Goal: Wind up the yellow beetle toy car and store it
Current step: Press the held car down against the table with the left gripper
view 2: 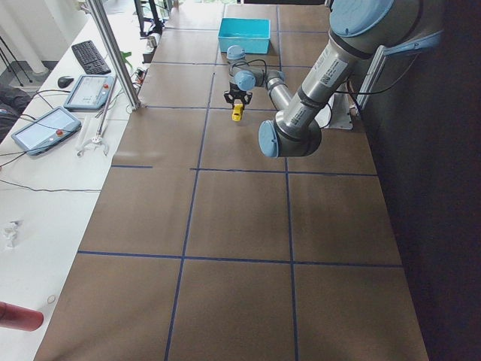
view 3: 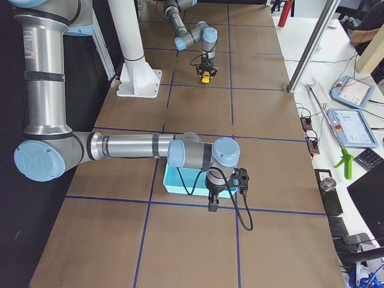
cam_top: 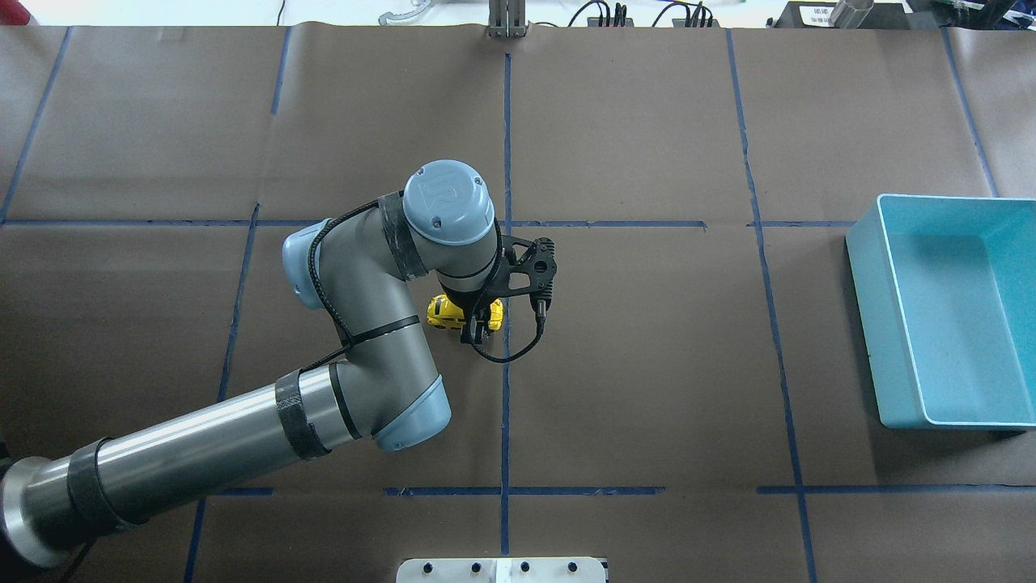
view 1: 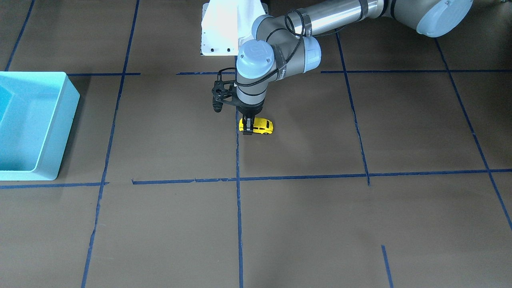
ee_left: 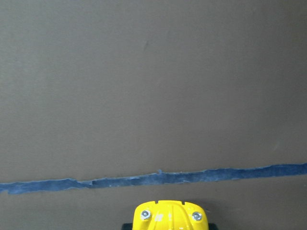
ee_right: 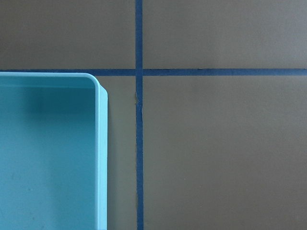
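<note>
Gripping the car (view 1: 263, 125) near one end, the left gripper (view 1: 247, 129) is standing upright over it, jaws narrowed to the car's width, one on each flank. It looks clamped on, though the far jaw is mostly hidden. The car is sitting wheels-down mid-table, just beside a blue tape line (view 1: 238, 160) and well apart from the bin (view 1: 60, 132) at the right end of the table (view 1: 320, 224). The right gripper (view 3: 213, 203) is hanging just beside the bin's near corner; whether it is open I cannot tell. The winding step seems to be in hand, with storing not yet begun. The next move is likely calling for pressing the wheels down and dragging the car backward along its length, kept straight so the wheels roll rather than skid, before any lift toward the bin.
</note>
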{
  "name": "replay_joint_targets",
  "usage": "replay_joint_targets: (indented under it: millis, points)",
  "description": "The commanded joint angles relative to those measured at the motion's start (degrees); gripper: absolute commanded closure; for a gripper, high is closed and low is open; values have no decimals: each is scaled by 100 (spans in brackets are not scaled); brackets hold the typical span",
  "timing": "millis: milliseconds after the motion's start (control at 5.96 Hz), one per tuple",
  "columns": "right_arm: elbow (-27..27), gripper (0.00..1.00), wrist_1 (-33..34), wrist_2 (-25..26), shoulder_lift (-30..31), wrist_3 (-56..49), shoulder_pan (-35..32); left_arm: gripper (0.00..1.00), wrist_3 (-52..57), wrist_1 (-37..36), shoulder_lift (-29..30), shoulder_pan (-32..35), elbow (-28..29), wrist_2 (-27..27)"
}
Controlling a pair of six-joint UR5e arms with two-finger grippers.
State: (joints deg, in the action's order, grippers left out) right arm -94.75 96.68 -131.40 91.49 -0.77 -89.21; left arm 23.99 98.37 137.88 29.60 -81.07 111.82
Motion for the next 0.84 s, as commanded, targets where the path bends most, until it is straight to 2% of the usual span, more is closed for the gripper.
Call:
replay_joint_targets:
  millis: [0, 335, 671]
  points:
    - [0, 0, 0, 9, 0, -2, 0, 100, -52, 401, -77, 55, -5, 6]
    - [0, 0, 0, 9, 0, -2, -9, 100, -375, 874, -95, 72, 38, 6]
    - [0, 0, 0, 9, 0, -2, 0, 100, -465, 1043, -103, 64, 65, 6]
